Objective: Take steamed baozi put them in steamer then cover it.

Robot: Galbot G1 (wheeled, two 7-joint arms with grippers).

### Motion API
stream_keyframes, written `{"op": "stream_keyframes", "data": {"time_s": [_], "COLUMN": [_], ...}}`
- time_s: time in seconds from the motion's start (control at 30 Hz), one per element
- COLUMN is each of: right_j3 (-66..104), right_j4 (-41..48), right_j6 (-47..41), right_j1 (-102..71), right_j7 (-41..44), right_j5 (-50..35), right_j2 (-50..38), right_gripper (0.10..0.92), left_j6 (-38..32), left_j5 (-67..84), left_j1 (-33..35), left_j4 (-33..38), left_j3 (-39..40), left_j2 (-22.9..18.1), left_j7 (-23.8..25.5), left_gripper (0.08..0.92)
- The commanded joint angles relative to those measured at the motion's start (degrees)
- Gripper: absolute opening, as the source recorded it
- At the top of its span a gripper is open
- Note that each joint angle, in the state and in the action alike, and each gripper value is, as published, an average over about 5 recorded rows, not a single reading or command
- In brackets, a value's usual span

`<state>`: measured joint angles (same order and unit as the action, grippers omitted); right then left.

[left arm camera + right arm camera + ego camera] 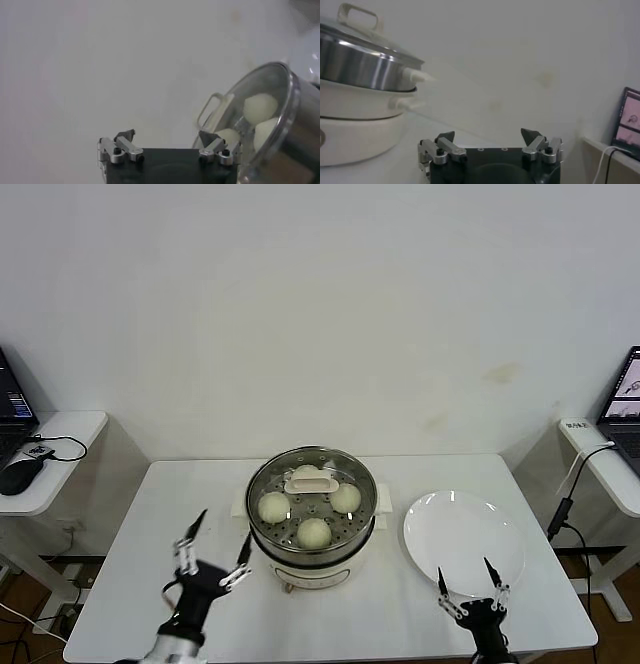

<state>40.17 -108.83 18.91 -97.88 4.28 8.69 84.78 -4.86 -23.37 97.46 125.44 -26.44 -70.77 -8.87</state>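
White desk [140,514] spanning the view, broad bare surface on its left half and along the near edge. Steamer [312,556] at the centre, set back toward the far edge, clear cover [311,494] seated on its rim with handle on top. Four steamed baozi [314,532] visible under the glass. White plate [463,539] just beside the steamer to the right, bare, near the right edge of the desk. Left tool [213,550] raised just left of the steamer, fingers spread wide, gripping nothing. Right tool [468,584] low at the near edge, over the plate's front rim, fingers likewise spread, holding nothing.
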Motion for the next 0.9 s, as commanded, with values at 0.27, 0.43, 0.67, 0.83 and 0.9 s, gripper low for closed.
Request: {"op": "stream_keyframes", "data": {"time_s": [0.27,0.43,0.67,0.83,0.9], "right_j3": [-4.22,-5.47,-6.86,-8.36,-8.53], "right_j4": [-3.57,-5.33,-7.35,-7.61,-7.59], "right_j6": [-4.45,-4.2,-6.21,-7.46,-7.33], "right_j1": [-8.8,-10.34,-11.68,-11.91,-11.81], "right_j7": [2.79,2.84,1.6,0.48,0.08], "right_j5": [-10.49,-11.93,-13.27,-13.65,-13.59], "right_j2": [-6.58,-7.04,-7.43,-7.43,-7.39], "right_gripper": [0.823,0.822,0.823,0.823,0.823], "left_j6": [-13.88,-13.78,-13.39,-12.79,-12.45], "left_j5": [42.8,42.43,41.41,41.12,41.01], "left_j1": [12.6,13.98,14.38,14.0,13.96], "left_j4": [-10.58,-11.29,-10.84,-11.55,-11.7], "left_j3": [-11.19,-10.05,-8.33,-7.49,-7.11], "left_j2": [-0.32,-1.54,-1.9,-1.59,-1.71], "left_j7": [-2.03,-1.79,-1.25,-0.44,-0.59], "left_gripper": [0.823,0.823,0.823,0.823,0.823]}}
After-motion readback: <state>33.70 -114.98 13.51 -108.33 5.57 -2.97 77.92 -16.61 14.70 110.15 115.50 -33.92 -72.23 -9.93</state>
